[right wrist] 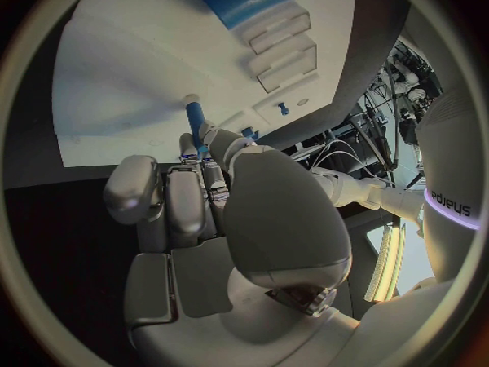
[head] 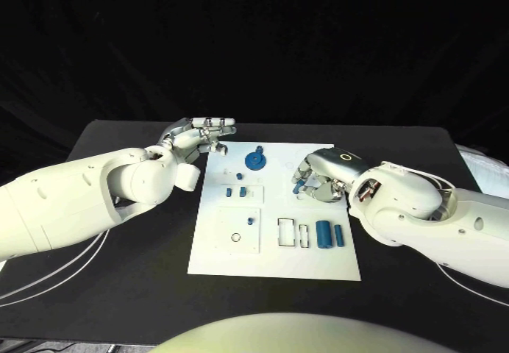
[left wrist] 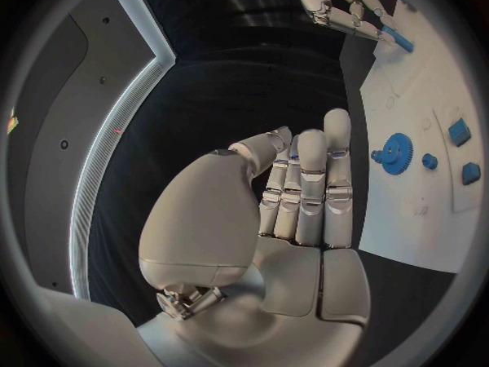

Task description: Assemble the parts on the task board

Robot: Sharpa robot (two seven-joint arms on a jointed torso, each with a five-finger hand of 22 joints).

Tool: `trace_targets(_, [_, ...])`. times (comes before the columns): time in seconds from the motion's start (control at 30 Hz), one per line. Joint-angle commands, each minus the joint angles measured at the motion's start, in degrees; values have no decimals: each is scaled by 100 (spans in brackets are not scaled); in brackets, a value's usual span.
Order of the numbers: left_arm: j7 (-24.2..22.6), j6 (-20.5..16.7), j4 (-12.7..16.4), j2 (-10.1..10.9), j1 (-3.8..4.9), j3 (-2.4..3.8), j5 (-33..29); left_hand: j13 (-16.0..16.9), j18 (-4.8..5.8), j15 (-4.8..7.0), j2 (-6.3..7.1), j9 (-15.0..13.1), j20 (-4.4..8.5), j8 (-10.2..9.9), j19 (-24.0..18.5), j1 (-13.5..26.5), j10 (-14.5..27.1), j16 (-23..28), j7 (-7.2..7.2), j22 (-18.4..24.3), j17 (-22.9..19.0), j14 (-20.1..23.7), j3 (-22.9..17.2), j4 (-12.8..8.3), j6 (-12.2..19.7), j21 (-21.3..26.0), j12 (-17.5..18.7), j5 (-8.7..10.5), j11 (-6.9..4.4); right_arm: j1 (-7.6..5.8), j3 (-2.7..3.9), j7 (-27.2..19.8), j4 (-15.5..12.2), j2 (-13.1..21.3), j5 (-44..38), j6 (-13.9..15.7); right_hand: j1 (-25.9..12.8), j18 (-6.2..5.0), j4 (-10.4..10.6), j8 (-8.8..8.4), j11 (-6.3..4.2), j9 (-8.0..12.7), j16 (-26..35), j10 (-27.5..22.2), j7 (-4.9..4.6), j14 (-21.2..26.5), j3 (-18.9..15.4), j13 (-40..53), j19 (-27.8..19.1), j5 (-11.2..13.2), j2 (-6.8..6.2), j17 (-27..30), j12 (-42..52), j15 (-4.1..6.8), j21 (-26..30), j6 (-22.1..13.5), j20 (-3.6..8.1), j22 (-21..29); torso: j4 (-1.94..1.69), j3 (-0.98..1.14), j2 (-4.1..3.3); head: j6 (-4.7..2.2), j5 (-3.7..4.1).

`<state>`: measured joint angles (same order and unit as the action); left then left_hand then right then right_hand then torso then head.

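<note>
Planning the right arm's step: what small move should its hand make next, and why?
Probably carry the small blue peg toward an open slot on the task board. The right hand already pinches it above the board, while the left hand holds nothing at the board's far corner.

White task board (head: 278, 259), blue parts (head: 324, 235), black table (head: 127, 279), seemingly plain silver hands (head: 318, 175).
</note>
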<state>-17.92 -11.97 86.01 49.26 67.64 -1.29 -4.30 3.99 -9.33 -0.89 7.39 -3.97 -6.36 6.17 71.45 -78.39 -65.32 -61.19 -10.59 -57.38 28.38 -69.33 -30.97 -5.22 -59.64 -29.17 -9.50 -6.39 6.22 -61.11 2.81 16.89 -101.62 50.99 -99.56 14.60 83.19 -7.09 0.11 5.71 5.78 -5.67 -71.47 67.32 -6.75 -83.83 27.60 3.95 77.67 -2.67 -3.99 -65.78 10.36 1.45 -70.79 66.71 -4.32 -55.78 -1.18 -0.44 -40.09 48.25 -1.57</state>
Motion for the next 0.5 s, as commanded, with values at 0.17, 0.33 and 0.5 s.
trace_targets(0.17, [-29,105,-8,-16,-11,2,23,5,-109,1,-30,5,7,19,-27,-18,40,22,2,7,-6,33,28,14,-20,18,-39,-14,-4,-35,29,-223,-493,65,651,476,103,82,-39,-29,-259,9,45,307,-54,-215,95,30,49,-21,57,16,-46,16,-45,4,-4,-21,3,-1,-1,-13,-48])
trace_targets(0.33, [-33,108,-12,-32,-18,2,23,5,-109,1,-30,5,7,19,-27,-18,40,22,2,7,-6,33,28,14,-20,18,-39,-14,-4,-23,-9,-303,-630,-199,783,376,94,81,-53,-36,-254,9,44,304,-60,-214,116,30,49,-24,47,16,-64,14,-47,0,-6,-21,-5,-3,3,-20,-94])
trace_targets(0.5, [-33,116,-12,-45,-24,2,24,5,-109,1,-30,5,7,19,-27,-18,40,22,2,7,-6,33,28,14,-20,18,-39,-14,-4,47,-83,-390,-613,-559,742,258,87,79,-68,-44,-250,9,48,303,-65,-213,137,31,44,-26,39,21,-81,11,-44,-5,-8,-12,-9,-5,-4,-12,-156])
